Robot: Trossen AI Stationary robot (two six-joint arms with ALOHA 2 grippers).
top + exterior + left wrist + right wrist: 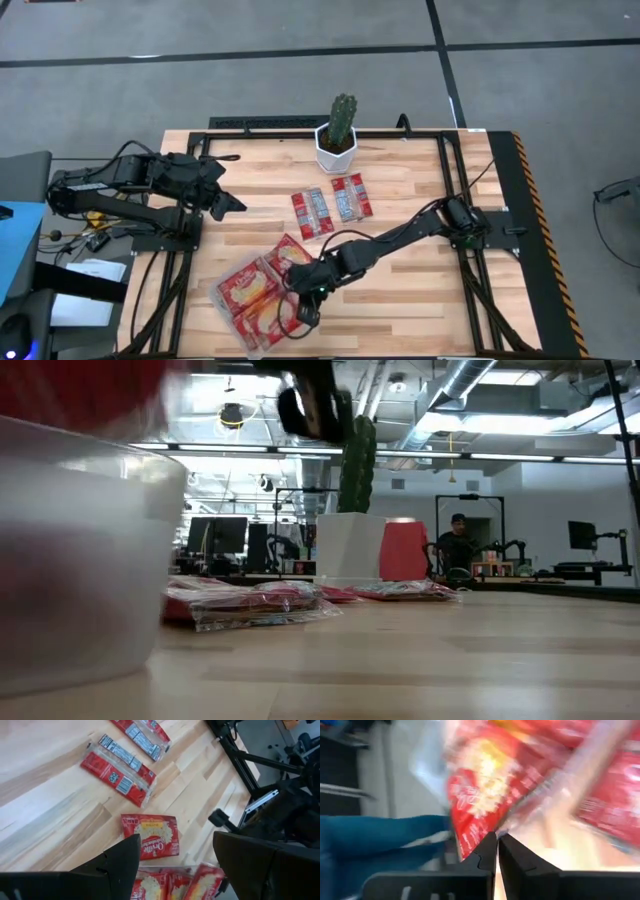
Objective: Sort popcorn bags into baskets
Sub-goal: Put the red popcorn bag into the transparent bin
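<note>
The clear tray sits near the table's near-left part and holds several large red popcorn bags. It looms at the left of the low view as the tray. One more large bag lies by the tray's far corner, seen also as the bag. Two slim packets lie flat mid-table. My right gripper hovers over the tray's right end, shut, with a red bag just beyond its tips. My left gripper waits open at the left, above the table. My right gripper is shut, with its tips right at the lower edge of a red bag and a clear strip. The picture is smeared there, so I cannot tell whether it touches either one.
A white hexagonal pot with a cactus stands at the table's far middle. Black frame rails run along the table's sides. Bare wood lies at the near right. A person sits far off in the room.
</note>
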